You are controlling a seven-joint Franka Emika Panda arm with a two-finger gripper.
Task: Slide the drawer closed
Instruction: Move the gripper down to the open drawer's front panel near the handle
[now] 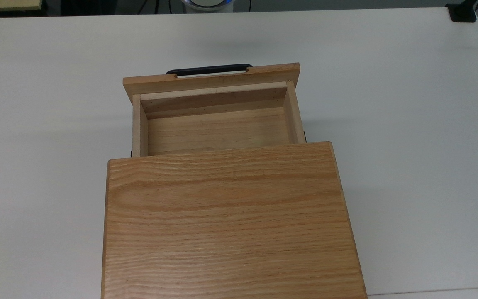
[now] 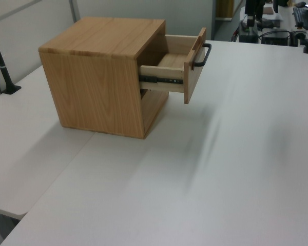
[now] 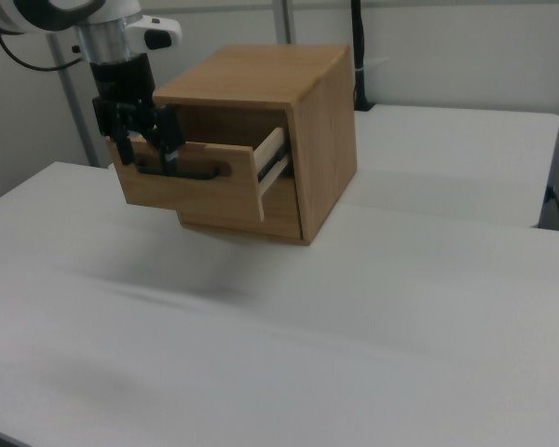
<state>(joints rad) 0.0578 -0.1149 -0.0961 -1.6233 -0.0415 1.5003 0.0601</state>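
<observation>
There is one wooden cabinet (image 1: 230,220), one drawer (image 1: 216,124) with one black handle (image 1: 209,69), one gripper (image 3: 149,149), and one white table (image 1: 409,124).

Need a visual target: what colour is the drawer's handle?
Black; the handle on the drawer shows best in the top view.

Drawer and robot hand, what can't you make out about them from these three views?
Top view: the cabinet top covers the back of the drawer, and the bottom edge cuts the cabinet off.
Right view: the hand covers part of the handle, so contact between them is unclear.
Left view: the drawer's side wall hides most of its floor.
</observation>
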